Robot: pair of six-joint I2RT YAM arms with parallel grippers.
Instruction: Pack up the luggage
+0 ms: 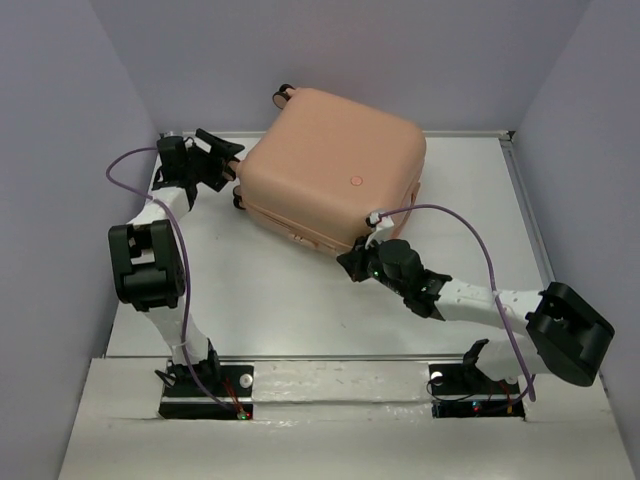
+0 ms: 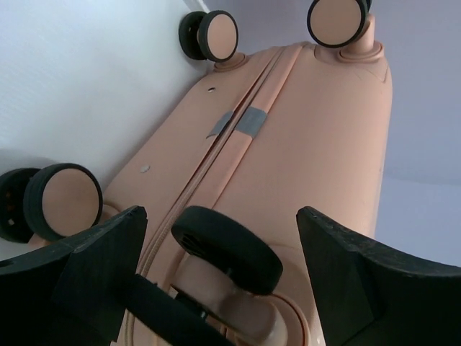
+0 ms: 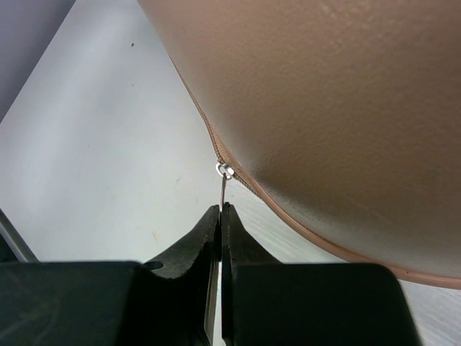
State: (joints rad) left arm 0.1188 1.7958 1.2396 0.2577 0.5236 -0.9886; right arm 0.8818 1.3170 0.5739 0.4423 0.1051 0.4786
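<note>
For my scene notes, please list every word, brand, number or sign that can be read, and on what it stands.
No text can be read anywhere.
The suitcase shell, its round dimple, the grey tape patch and the wheels show no words or numbers.
The zipper pull in the right gripper is too small to tell.

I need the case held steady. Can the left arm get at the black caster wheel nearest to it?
Probably yes. The left gripper stands open, that caster wheel of the luggage appears between its fingers, and nothing blocks the way.
</note>
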